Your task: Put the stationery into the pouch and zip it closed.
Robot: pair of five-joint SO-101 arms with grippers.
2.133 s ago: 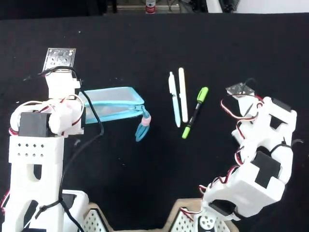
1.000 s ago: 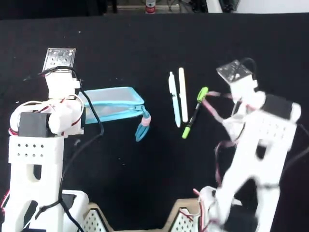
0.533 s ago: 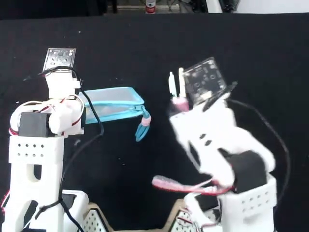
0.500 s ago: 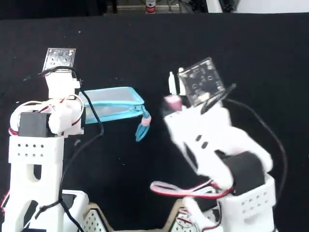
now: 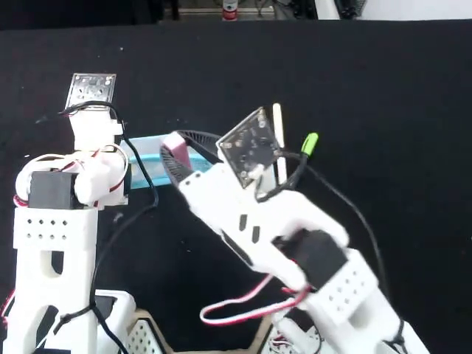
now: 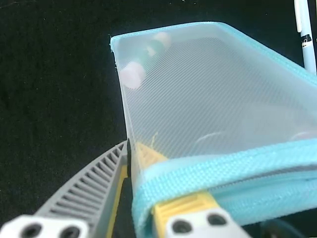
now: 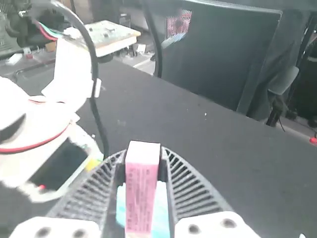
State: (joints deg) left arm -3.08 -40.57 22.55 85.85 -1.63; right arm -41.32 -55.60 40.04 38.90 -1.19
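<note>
On the black surface (image 5: 383, 88), my left end effector (image 6: 132, 148) pinches one end of the translucent turquoise-zipped pouch (image 6: 213, 104). My right end effector (image 7: 142, 158), over that pouch, clamps a pink rectangular eraser (image 7: 141, 191). A green highlighter (image 5: 310, 141) lies beside its wrist.

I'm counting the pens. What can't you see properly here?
High view: the right arm covers most of the light-blue pen, the right part of the pouch and much of the white pen and green highlighter.
Left wrist view: shapes behind the pouch's mesh are blurred; a pen is cut by the edge.
</note>
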